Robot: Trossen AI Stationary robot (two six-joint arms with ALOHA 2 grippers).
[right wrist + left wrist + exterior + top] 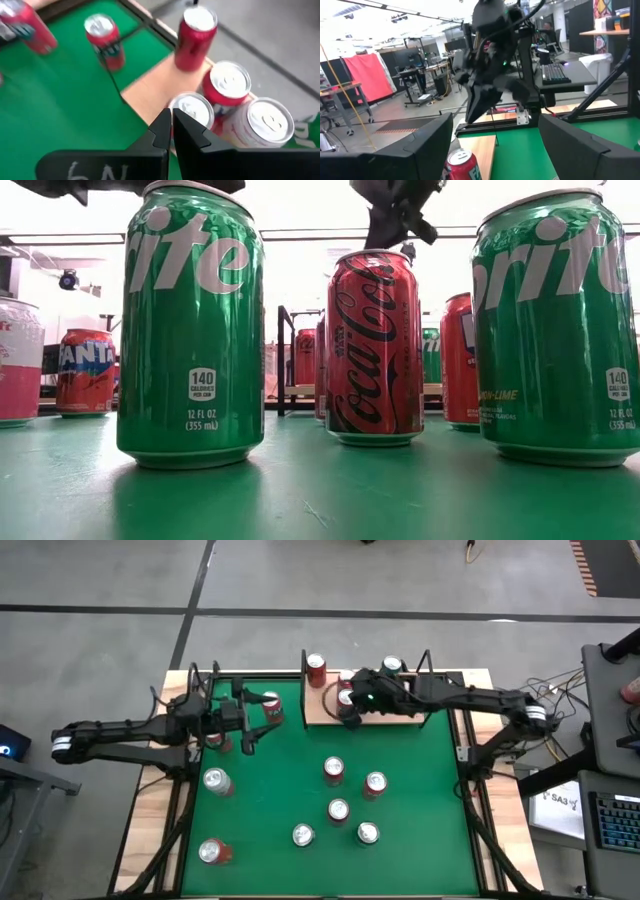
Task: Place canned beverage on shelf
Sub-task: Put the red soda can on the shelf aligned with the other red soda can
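shelf (322, 706) holding several cans, right tool (171, 131) shut above

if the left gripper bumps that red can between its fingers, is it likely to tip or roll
Probably tips rather than slides: the red can stands upright, tall and narrow, on green felt. Once down, its round body would likely roll. Its glossy wall looks slippery for the left gripper.

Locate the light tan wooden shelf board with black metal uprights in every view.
High view: the light tan wooden shelf sits at the table's far edge, centre.
Low view: shelf in the far background, between the tall green can and the red can.
Left wrist view: shelf beside a red can top.
Right wrist view: shelf mid-picture, carrying cans.
Shared landmark: green felt tabletop.
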